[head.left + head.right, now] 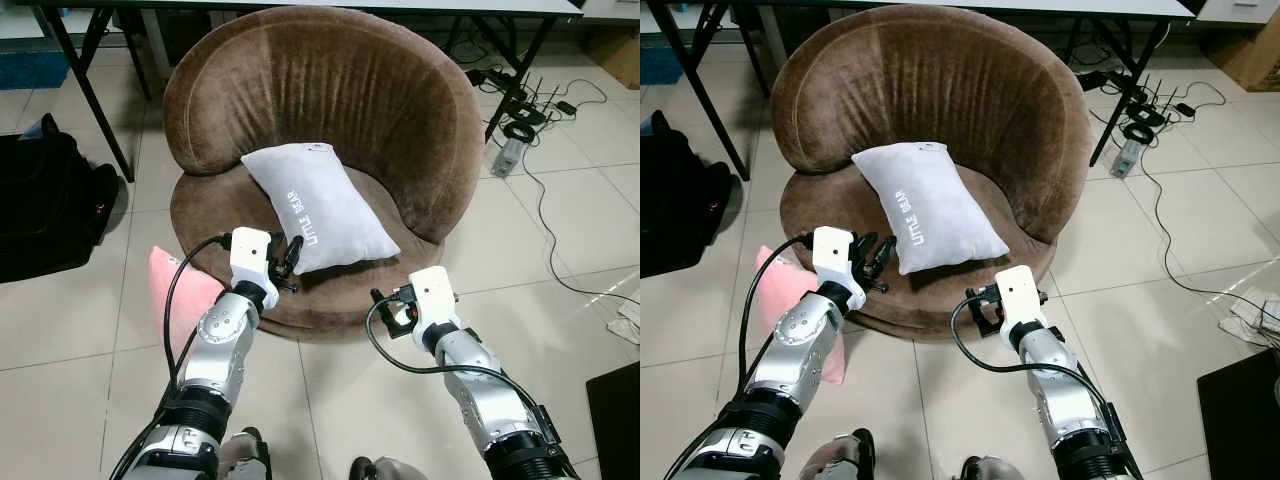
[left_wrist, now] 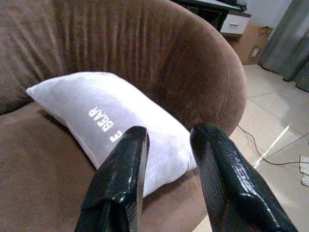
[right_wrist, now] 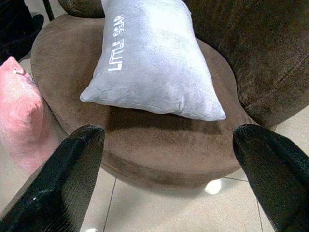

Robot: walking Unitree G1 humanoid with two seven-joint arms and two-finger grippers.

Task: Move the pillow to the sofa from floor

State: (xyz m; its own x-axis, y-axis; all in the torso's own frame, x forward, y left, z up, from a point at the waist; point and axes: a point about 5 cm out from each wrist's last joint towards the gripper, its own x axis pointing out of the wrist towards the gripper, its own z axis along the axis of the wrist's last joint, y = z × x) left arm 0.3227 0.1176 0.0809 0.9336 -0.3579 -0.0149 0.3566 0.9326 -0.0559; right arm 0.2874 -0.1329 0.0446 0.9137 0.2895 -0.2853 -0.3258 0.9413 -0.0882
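A grey pillow (image 1: 320, 210) printed "LITTLE BEAR" lies tilted on the seat of the round brown sofa (image 1: 330, 90). A pink pillow (image 1: 175, 285) lies on the floor at the sofa's left front, partly hidden by my left arm. My left gripper (image 1: 290, 262) is open at the seat's front-left edge, just short of the grey pillow's near corner (image 2: 159, 159), with nothing between its fingers. My right gripper (image 1: 388, 308) is wide open in front of the seat's front edge, holding nothing. In the right wrist view the grey pillow (image 3: 154, 63) and the pink pillow (image 3: 19, 116) lie ahead.
A black bag (image 1: 50, 200) sits on the floor at the left. Table legs (image 1: 90, 90) stand behind the sofa. Cables and a power strip (image 1: 520, 120) lie at the back right. A black mat (image 1: 615, 400) is at the near right.
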